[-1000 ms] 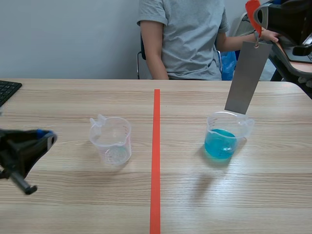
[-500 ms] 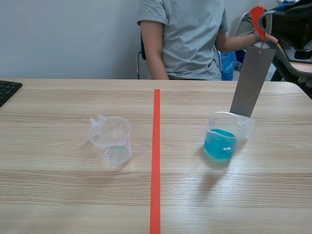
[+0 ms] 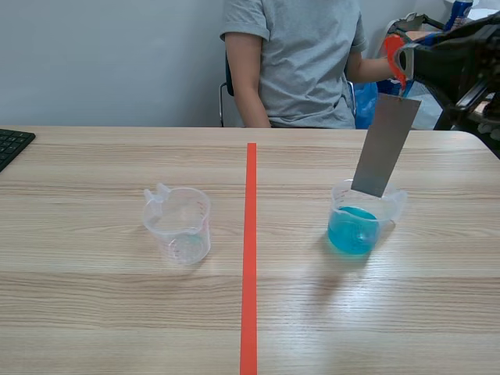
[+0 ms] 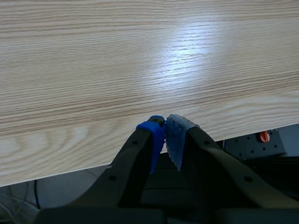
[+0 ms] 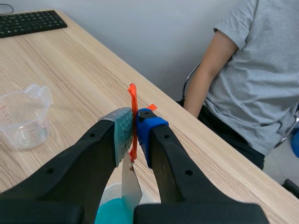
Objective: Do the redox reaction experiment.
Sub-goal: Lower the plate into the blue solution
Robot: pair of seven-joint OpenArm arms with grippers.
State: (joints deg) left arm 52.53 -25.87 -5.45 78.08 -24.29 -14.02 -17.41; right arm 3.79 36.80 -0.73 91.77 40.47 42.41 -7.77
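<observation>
A grey metal strip (image 3: 383,145) hangs from an orange-red tag (image 3: 394,56) that my right gripper (image 3: 404,60) holds high at the right. The strip's lower end sits at the rim of a clear beaker (image 3: 362,216) holding blue liquid. In the right wrist view my gripper (image 5: 134,128) is shut on the tag (image 5: 133,105), with the strip (image 5: 130,186) dangling over the blue liquid (image 5: 112,213). A second clear beaker (image 3: 179,223) with a little clear liquid stands left of the tape line, also seen as the beaker (image 5: 24,115). My left gripper (image 4: 164,135) is shut on nothing above the table's edge.
A person in a grey shirt (image 3: 301,58) sits across the table, one hand near my right gripper. A black keyboard (image 3: 11,145) lies at the far left edge. An orange-red tape line (image 3: 249,250) runs down the table's middle.
My left arm has left the scene view. My right gripper has shifted left and lower, bringing the strip's lower end down over the blue beaker's rim.
</observation>
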